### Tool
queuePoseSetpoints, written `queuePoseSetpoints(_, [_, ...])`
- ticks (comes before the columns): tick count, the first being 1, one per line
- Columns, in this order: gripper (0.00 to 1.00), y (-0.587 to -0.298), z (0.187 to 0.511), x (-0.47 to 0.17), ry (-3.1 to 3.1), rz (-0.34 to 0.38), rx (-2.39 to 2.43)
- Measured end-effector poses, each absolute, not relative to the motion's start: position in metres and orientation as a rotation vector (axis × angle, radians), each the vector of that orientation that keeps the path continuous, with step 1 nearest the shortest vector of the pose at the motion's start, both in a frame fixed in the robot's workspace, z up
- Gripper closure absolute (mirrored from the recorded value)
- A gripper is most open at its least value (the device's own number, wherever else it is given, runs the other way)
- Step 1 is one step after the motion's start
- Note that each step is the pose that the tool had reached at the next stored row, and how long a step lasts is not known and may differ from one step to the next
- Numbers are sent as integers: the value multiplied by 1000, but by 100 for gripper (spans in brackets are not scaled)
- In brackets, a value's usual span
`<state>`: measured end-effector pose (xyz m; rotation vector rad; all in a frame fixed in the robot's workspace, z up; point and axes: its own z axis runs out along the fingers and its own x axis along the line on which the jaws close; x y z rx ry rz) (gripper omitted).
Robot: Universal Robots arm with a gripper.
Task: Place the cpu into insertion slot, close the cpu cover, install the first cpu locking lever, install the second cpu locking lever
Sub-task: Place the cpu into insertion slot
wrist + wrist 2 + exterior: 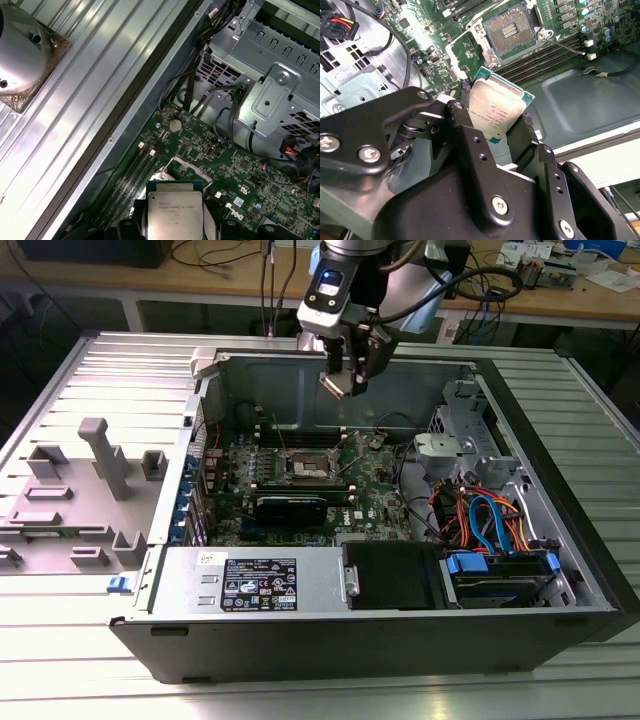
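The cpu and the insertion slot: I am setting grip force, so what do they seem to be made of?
The cpu, held in the end effector: top looks like silver-grey metal with a dull sheen; its rim is green, likely circuit board. The insertion slot: dark centre, probably plastic, with a fine contact grid, framed in shiny silvery metal, judging by its glints.

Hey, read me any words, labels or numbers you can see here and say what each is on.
On the cpu held in the gripper: lines of print on its metal top, too small to read.
On the black label on the power supply: text and symbols, too small to read.
On the motherboard: white markings, too small to read.
Nothing can be quoted.
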<state>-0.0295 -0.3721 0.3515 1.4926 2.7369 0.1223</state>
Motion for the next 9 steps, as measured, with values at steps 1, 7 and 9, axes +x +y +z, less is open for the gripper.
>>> queuePoseSetpoints(1, [46,-372,352,-30,2733,122,1499])
queuePoseSetpoints(7, [46,-372,351,-30,2713,122,1532])
queuePoseSetpoints(9, [46,-372,351,-30,2702,122,1551])
